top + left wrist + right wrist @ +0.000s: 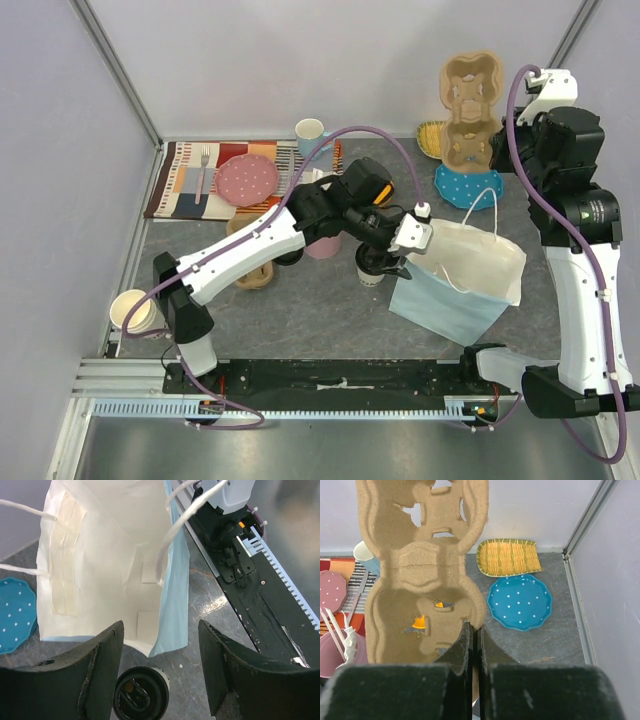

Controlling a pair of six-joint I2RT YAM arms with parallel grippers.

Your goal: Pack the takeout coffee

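Note:
The takeout coffee (pixel 141 695), an off-white paper cup with a black lid, stands on the grey table just left of the bag. It shows in the top view (pixel 372 270) under my left wrist. My left gripper (pixel 160 647) is open and well above the cup. The light-blue paper bag (pixel 455 300) stands upright with its white inside (pixel 100 565) open upward. My right gripper (pixel 475 640) is shut on the edge of a brown cardboard cup carrier (pixel 420 565), held up at the back right (pixel 470 95).
A blue dotted plate (pixel 519 602) and a yellow woven tray (pixel 507 557) lie at the back right. At the back left, a pink plate (pixel 247 180) and fork (pixel 203 170) rest on a striped mat, near a light-blue mug (pixel 310 133). Another paper cup (pixel 130 310) stands at the left edge.

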